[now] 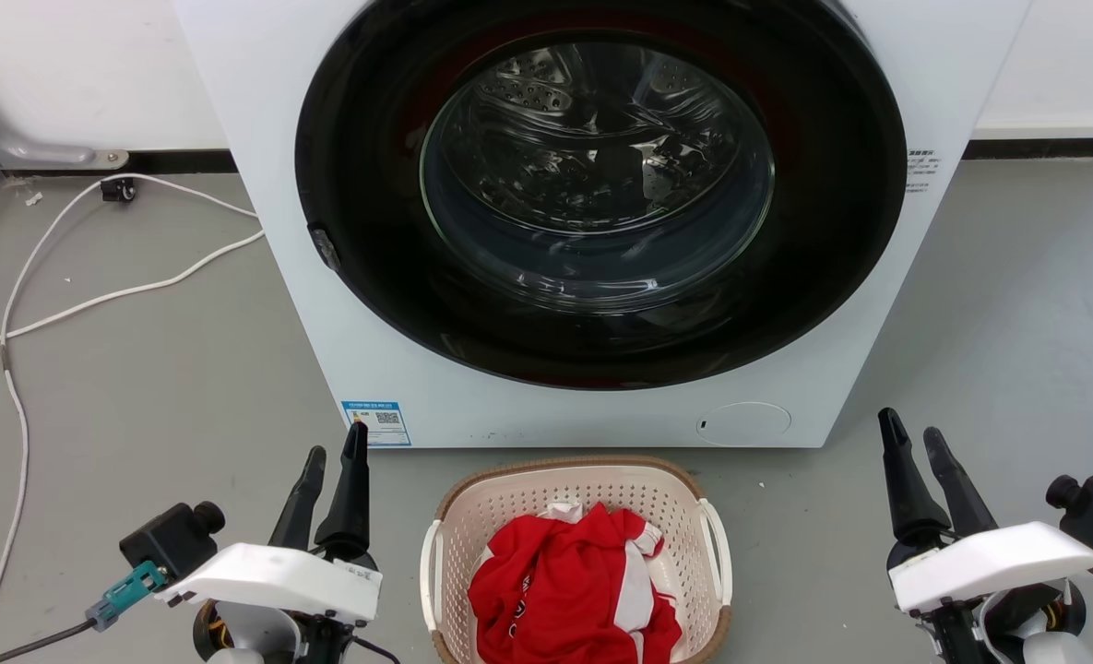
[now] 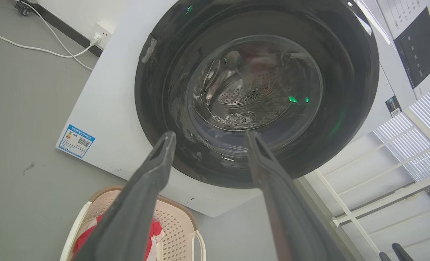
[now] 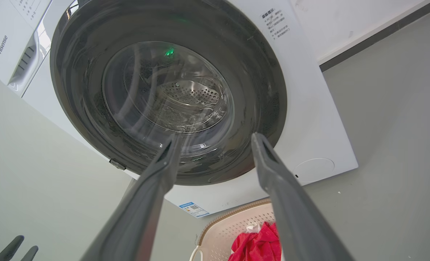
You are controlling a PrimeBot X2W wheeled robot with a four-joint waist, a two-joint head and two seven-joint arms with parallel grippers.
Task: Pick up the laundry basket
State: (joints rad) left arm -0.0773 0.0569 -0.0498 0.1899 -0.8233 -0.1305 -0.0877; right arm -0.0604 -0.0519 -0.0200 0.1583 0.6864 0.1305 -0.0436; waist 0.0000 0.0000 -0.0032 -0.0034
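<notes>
The laundry basket (image 1: 675, 503) stands on the grey floor just in front of the washing machine, beige and perforated with a brown rim and white side handles. Red and white clothes (image 1: 574, 586) lie in it. My left gripper (image 1: 336, 441) is open to the basket's left, fingers pointing up, clear of it. On the basket's far right my right gripper (image 1: 911, 426) is open too, with nothing between its fingers. The left wrist view has the basket (image 2: 175, 223) at its bottom behind my left gripper (image 2: 209, 134); the right wrist view has the basket (image 3: 233, 226) under my right gripper (image 3: 215, 136).
A white front-loading washing machine (image 1: 279, 231) with a shut dark round door (image 1: 601, 194) stands right behind the basket. White cables (image 1: 94, 300) trail over the floor at the left. A white wall with a dark skirting (image 1: 1053, 148) runs behind.
</notes>
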